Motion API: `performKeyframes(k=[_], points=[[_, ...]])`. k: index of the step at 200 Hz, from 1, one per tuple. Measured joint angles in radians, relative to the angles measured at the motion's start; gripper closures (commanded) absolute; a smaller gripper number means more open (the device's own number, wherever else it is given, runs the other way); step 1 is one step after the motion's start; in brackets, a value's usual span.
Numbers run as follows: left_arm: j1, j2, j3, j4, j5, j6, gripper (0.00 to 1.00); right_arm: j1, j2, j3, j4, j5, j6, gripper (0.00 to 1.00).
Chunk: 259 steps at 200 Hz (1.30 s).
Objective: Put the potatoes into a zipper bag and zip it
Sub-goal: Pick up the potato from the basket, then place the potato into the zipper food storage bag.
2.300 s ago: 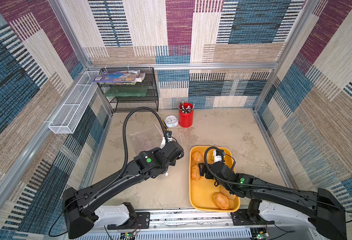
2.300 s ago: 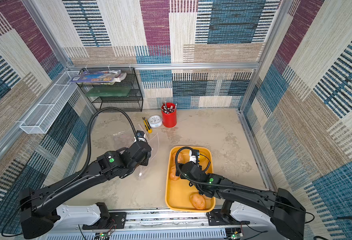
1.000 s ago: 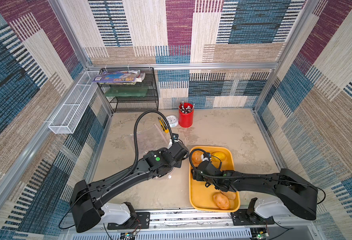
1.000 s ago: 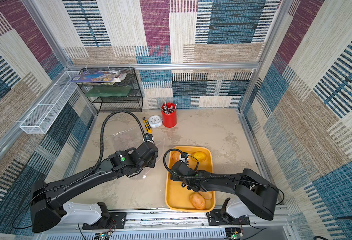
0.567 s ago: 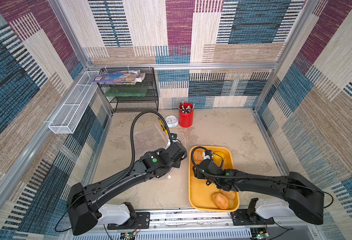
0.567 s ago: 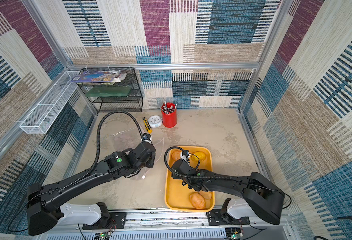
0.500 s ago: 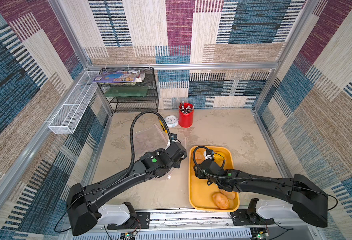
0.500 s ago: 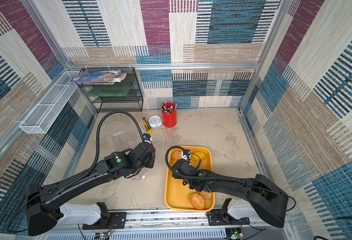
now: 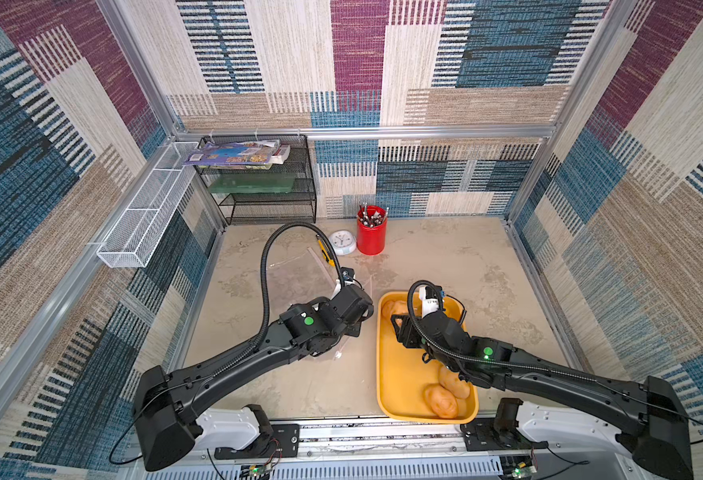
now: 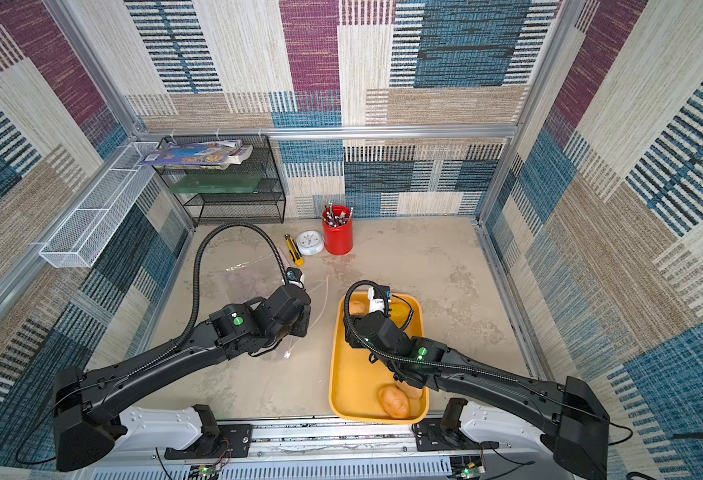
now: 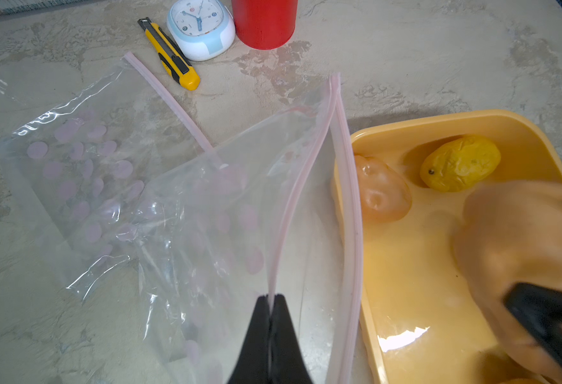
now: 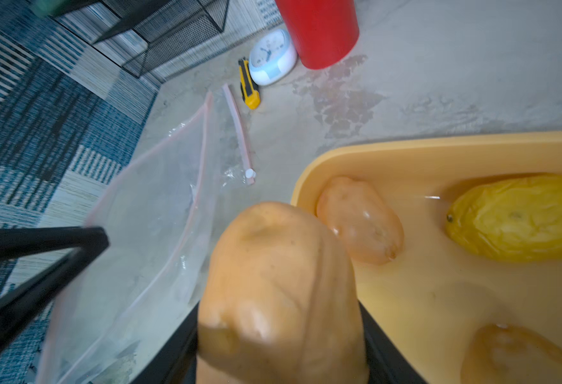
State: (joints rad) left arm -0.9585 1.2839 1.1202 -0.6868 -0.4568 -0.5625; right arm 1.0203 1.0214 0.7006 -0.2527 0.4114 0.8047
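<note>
My left gripper (image 11: 269, 299) is shut on the pink zip rim of a clear zipper bag (image 11: 226, 212), holding its mouth open beside the yellow tray (image 11: 415, 289). My right gripper (image 12: 279, 332) is shut on a tan potato (image 12: 279, 286), which hangs over the tray's left edge next to the bag mouth (image 12: 146, 239). In the tray lie a tan potato (image 12: 359, 219), a yellow rough one (image 12: 518, 216) and another tan one (image 12: 518, 355). Two more potatoes (image 9: 441, 401) lie at the tray's near end in both top views (image 10: 393, 401). The right gripper (image 9: 397, 326) is rising over the tray (image 9: 403, 374).
A second clear bag (image 11: 83, 173) lies flat on the table beyond the held one. A yellow utility knife (image 11: 170, 55), a small clock (image 11: 199, 26) and a red pen cup (image 9: 371, 235) stand behind. A black wire rack (image 9: 266, 183) fills the back left corner.
The right gripper has tightened on a potato at the tray's left side and its arm has lifted. The left gripper came toward the tray earlier and now holds still.
</note>
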Motion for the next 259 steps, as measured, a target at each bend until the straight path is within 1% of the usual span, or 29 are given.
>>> performKeyframes(k=[40, 105, 174, 198, 212, 259], points=[[0.000, 0.000, 0.002, 0.002, 0.019, 0.011, 1.00, 0.005, -0.019, 0.060, 0.001, -0.003, -0.044, 0.68], [0.000, -0.005, -0.002, 0.022, 0.058, 0.020, 1.00, 0.014, 0.002, 0.123, 0.056, -0.092, -0.099, 0.68], [0.000, -0.029, -0.017, 0.053, 0.076, 0.040, 1.00, 0.014, 0.123, 0.147, 0.136, -0.167, -0.113, 0.71], [0.000, -0.034, -0.017, 0.054, 0.080, 0.042, 1.00, 0.011, 0.173, 0.149, 0.167, -0.168, -0.113, 0.74], [0.000, -0.044, -0.019, 0.055, 0.082, 0.042, 1.00, 0.006, 0.206, 0.150, 0.186, -0.185, -0.112, 0.74], [0.001, -0.069, -0.021, 0.090, 0.096, 0.040, 1.00, -0.002, 0.303, 0.171, 0.209, -0.183, -0.093, 0.76]])
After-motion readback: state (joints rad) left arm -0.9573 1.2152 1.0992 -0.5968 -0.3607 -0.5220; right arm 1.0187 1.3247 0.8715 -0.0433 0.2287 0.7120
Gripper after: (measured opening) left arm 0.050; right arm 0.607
